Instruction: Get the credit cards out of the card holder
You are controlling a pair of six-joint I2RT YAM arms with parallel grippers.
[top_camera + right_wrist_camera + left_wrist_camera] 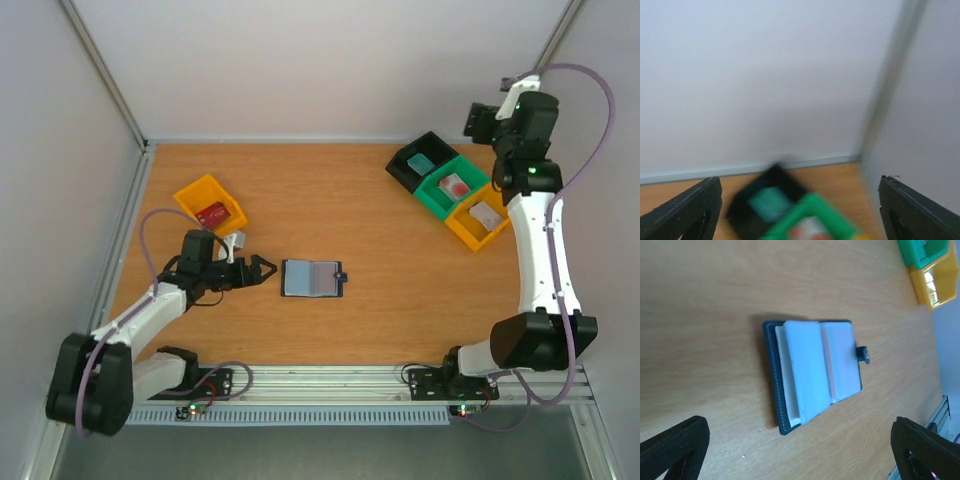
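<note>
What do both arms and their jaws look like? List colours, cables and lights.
Left arm and right arm: white links, black joints and black bases. A lilac cable loops along each. A green light glows on the right arm's upper joint. The jaws are black and matte in both wrist views.

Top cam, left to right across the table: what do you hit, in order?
left yellow bin → left gripper → card holder → black bin → green bin → right yellow bin
</note>
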